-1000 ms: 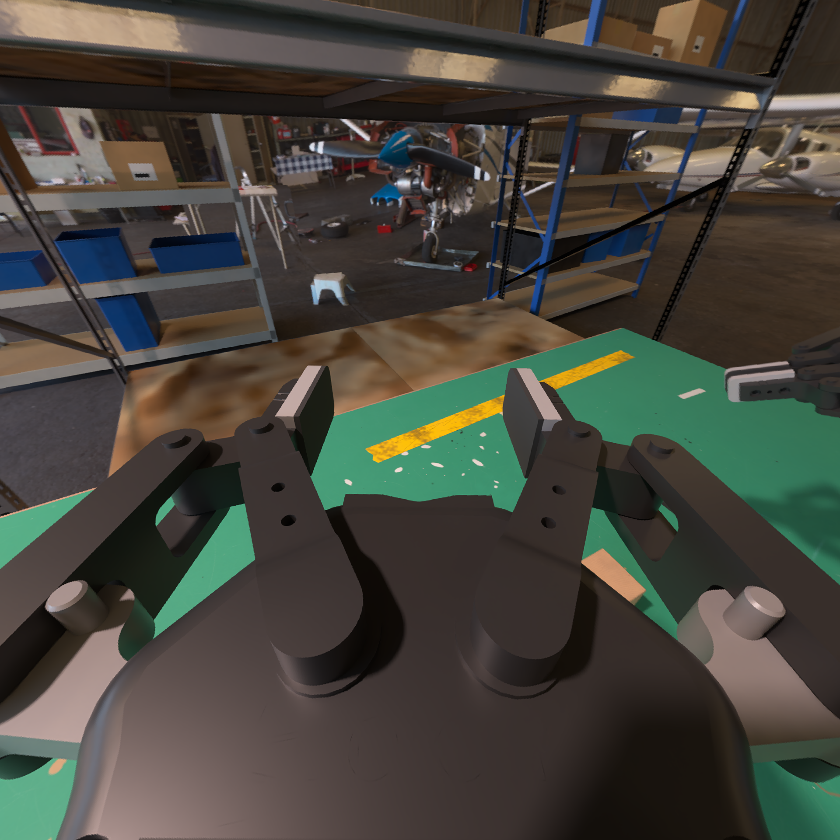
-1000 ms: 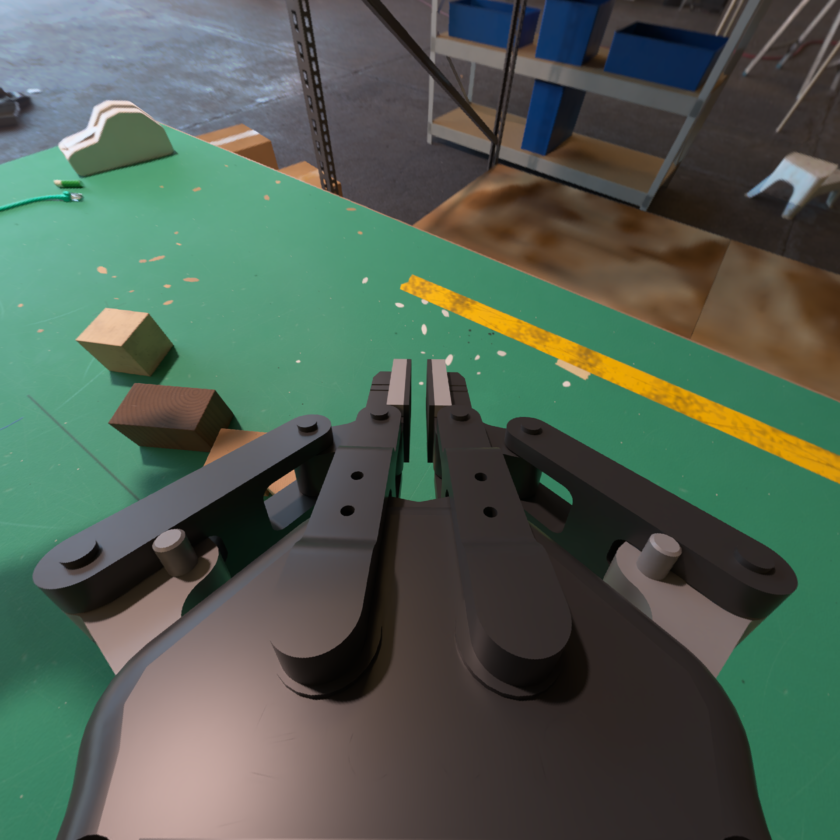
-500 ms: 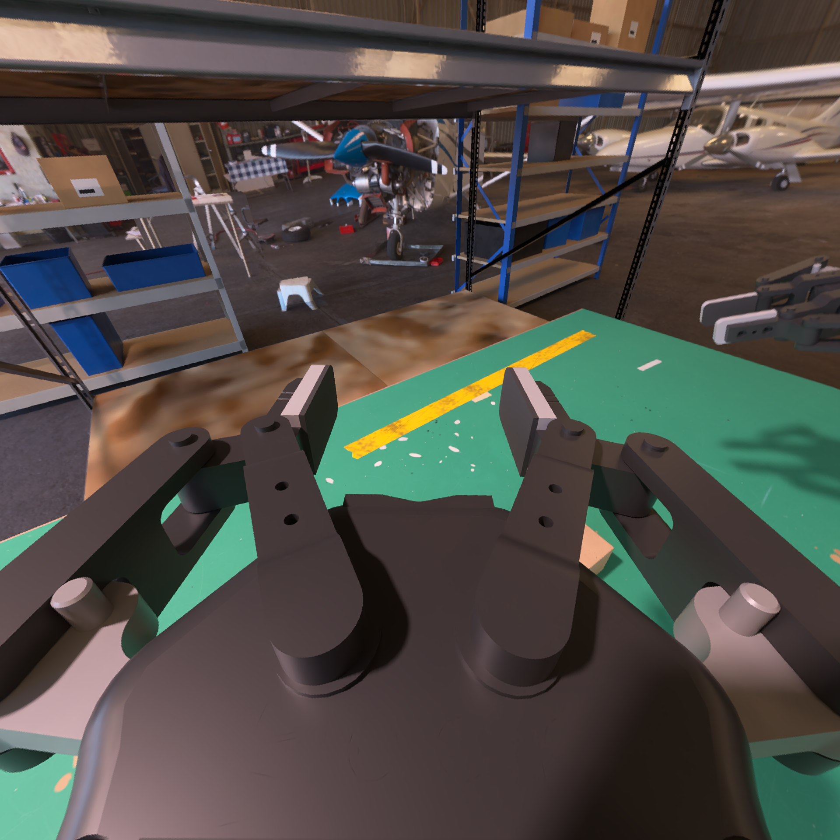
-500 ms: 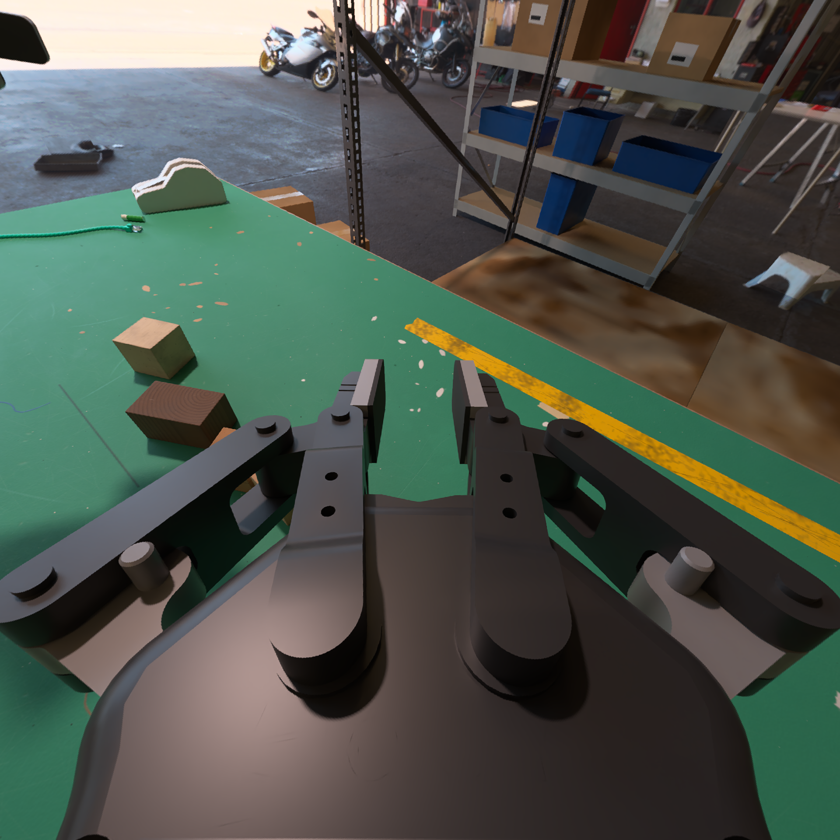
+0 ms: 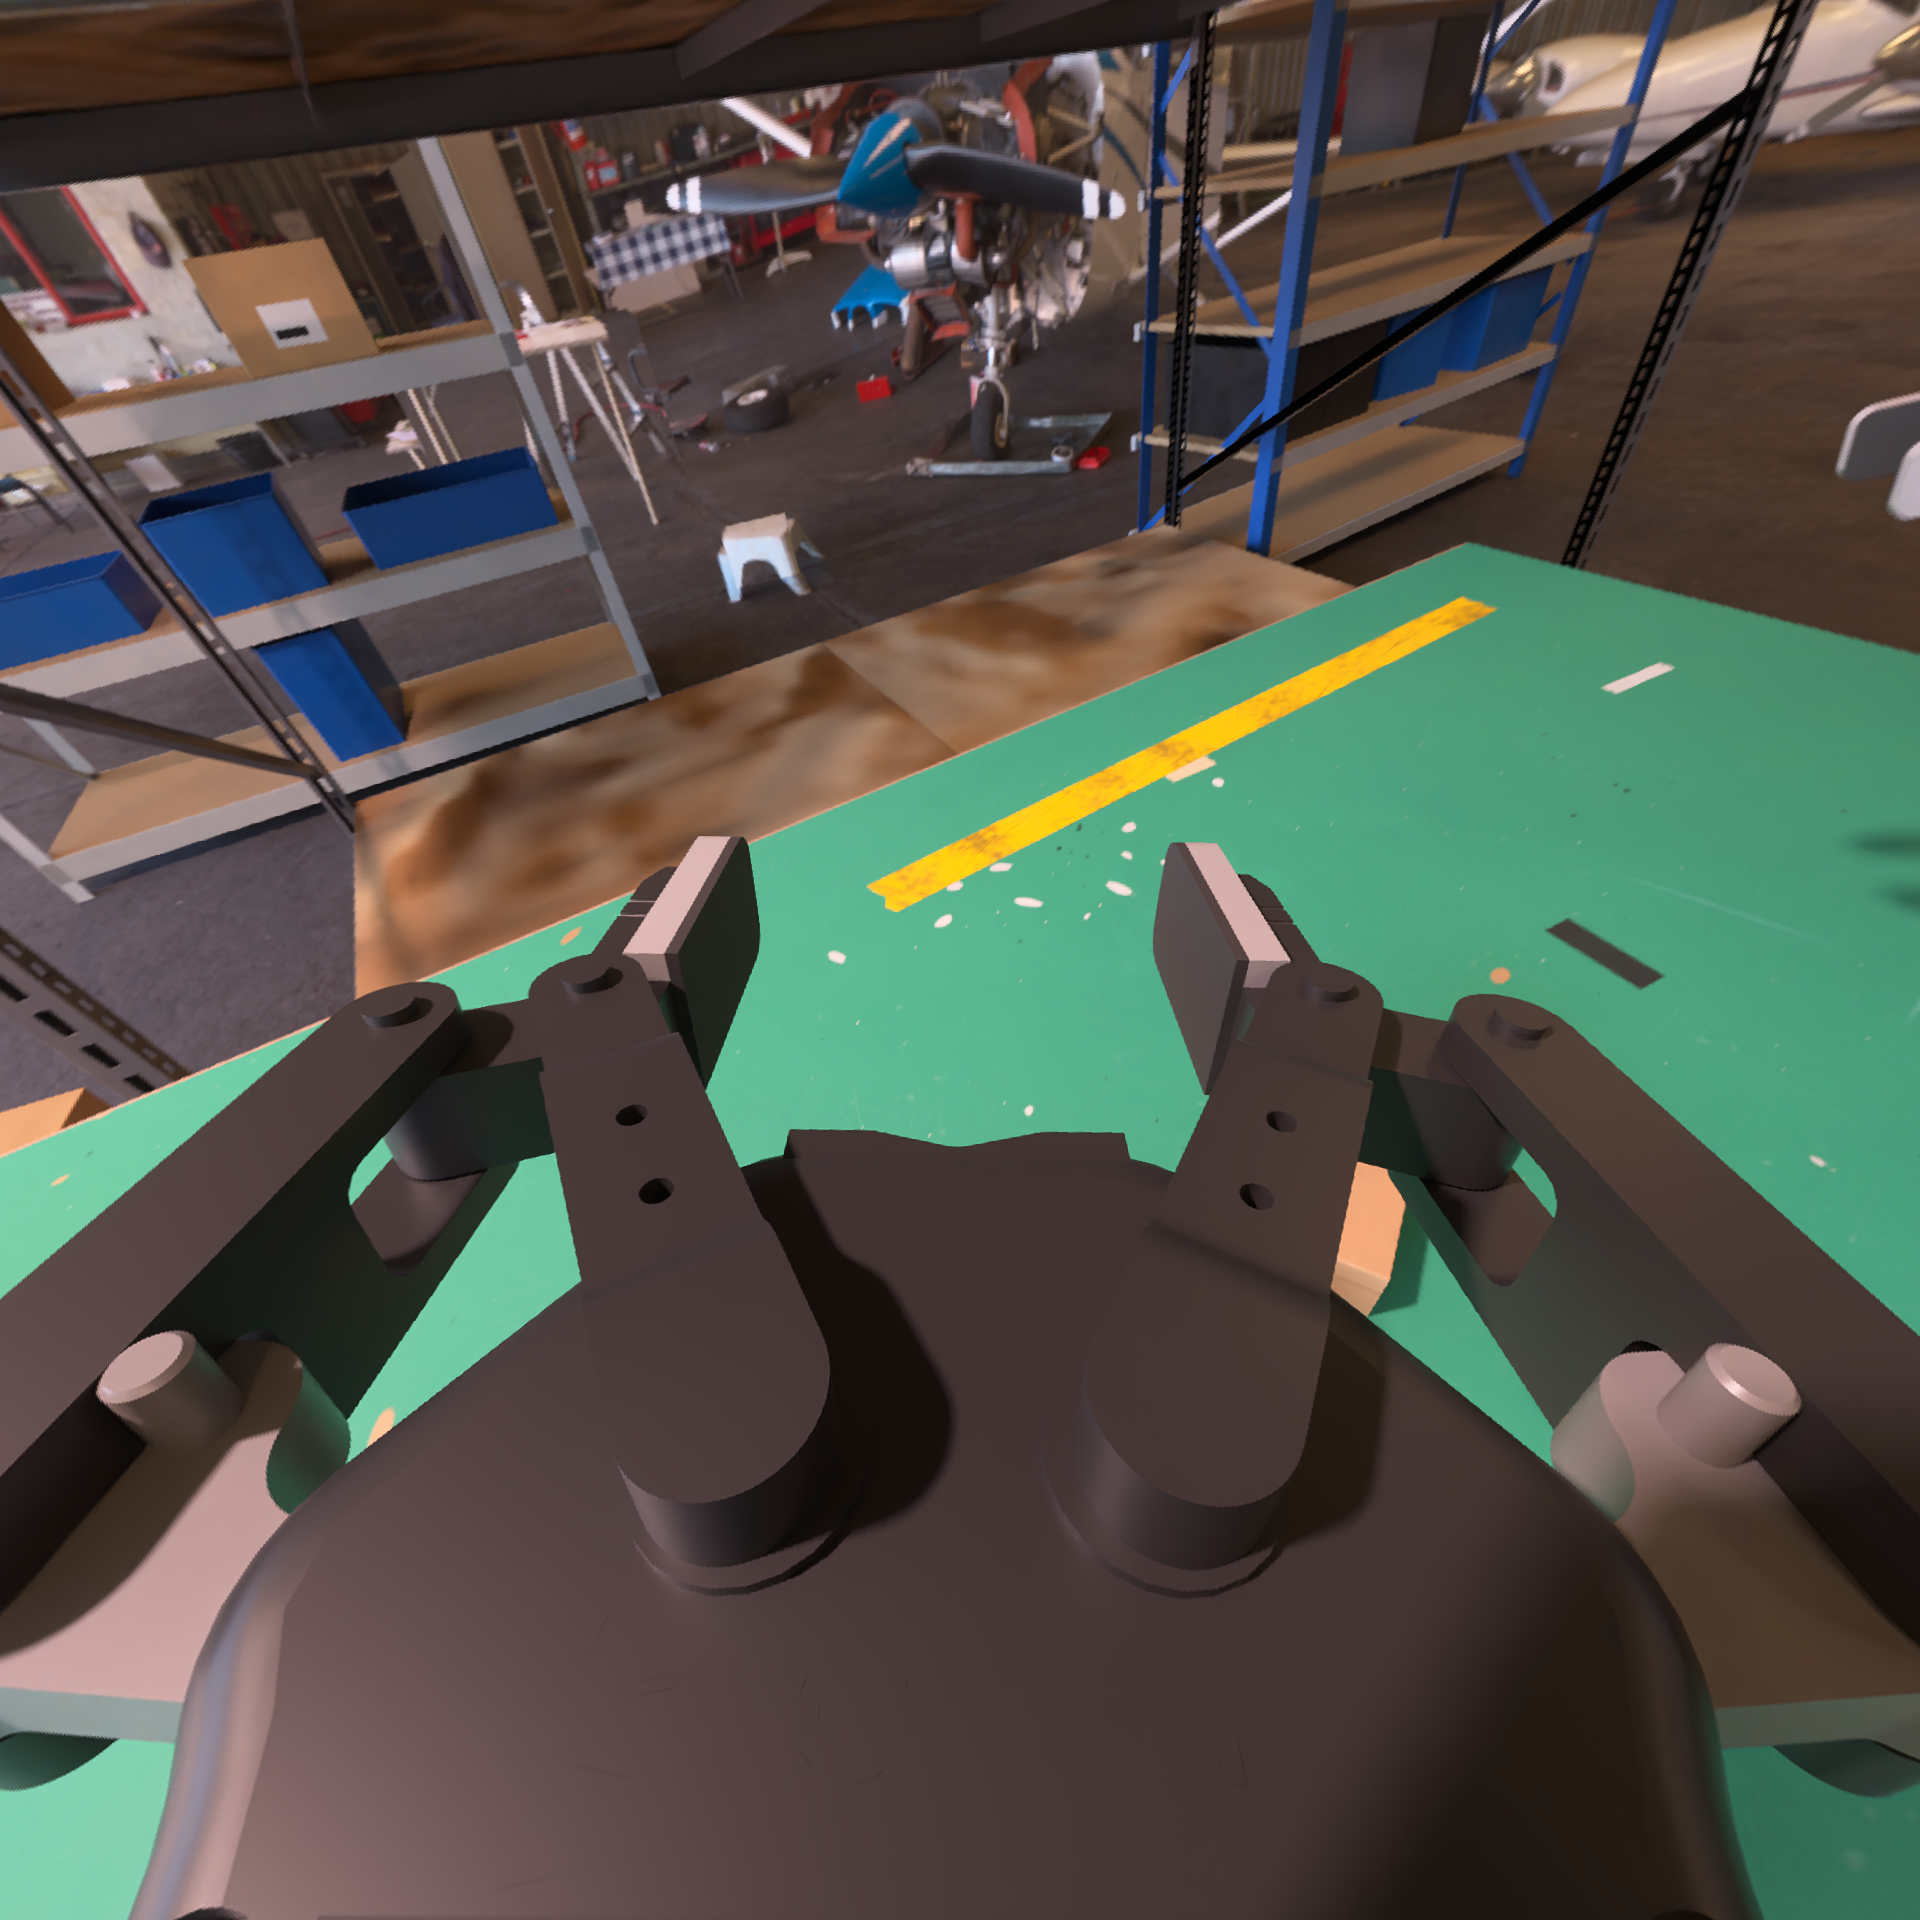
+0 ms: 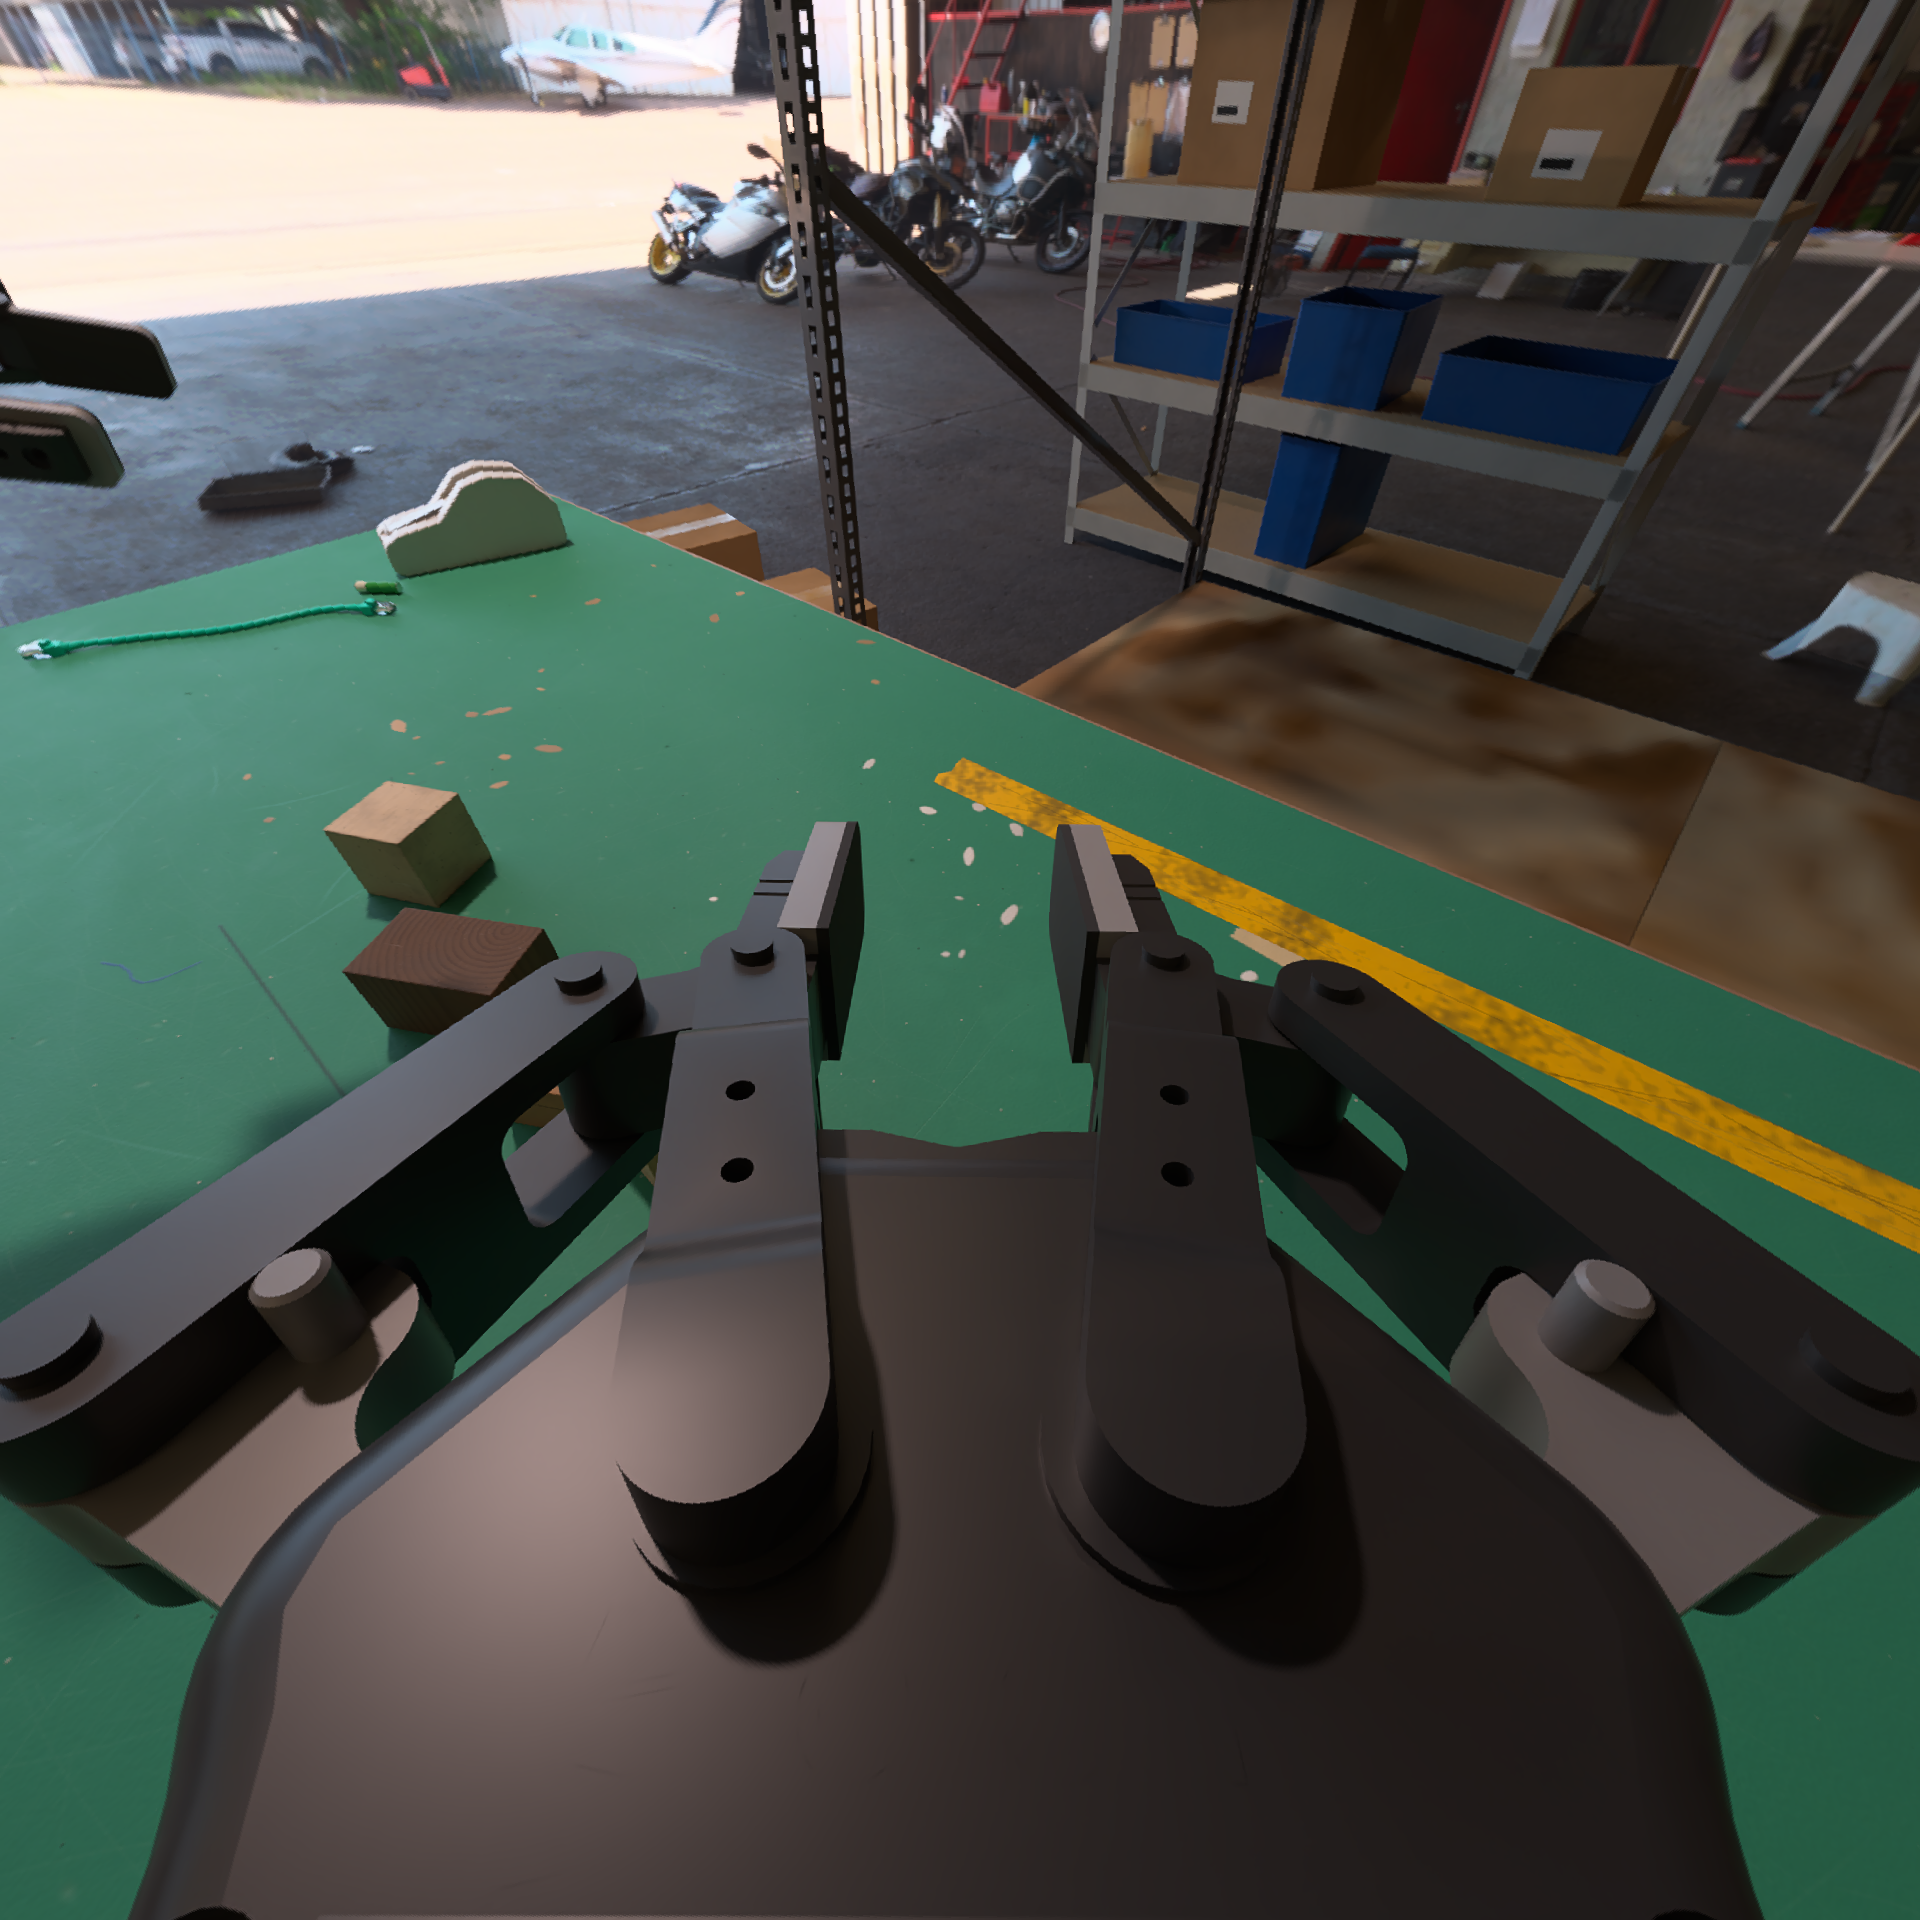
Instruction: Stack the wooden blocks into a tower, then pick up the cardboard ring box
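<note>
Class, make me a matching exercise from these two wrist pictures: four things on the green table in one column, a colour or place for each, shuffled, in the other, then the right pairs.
Things
1. cube block
2. grained block
3. cord
4. tape stripe

Descriptions
A. thin and green, far end of the table
B. yellow, right of the right pincer
C. dark brown wood
D. pale tan wood

Pairs: 1-D, 2-C, 3-A, 4-B

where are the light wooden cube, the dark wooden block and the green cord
light wooden cube (image 6: 407,840), right wrist view, on its top face
dark wooden block (image 6: 447,961), right wrist view, on its top face
green cord (image 6: 208,628), right wrist view, on the middle of its length
</note>
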### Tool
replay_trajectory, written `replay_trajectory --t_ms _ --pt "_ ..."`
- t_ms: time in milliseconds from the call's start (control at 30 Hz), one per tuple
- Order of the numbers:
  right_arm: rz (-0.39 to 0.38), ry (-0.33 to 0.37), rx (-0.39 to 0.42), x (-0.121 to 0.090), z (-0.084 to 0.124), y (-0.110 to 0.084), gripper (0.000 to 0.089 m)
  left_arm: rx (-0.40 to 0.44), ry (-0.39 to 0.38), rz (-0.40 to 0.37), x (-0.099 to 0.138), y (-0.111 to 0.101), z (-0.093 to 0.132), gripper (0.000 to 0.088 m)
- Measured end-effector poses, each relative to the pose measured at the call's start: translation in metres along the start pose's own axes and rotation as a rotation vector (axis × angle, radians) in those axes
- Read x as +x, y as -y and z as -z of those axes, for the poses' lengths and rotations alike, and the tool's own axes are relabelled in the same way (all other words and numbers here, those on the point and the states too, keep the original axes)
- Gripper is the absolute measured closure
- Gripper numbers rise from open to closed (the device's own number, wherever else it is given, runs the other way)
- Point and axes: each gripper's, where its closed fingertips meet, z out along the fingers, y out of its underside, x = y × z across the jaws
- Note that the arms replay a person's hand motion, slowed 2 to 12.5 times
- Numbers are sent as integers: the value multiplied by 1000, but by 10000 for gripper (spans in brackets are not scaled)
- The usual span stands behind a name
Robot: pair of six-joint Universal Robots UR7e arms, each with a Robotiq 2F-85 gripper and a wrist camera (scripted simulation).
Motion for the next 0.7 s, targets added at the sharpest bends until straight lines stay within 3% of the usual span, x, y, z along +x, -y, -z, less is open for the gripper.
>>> replay_trajectory --t_ms 267,700 --pt "-12 30 19 3 4 1 558 -76 67 -2 -5 -33 17 124" --pt "-1 65 12 3 6 0 540 -156 172 75 3 -102 43 34"
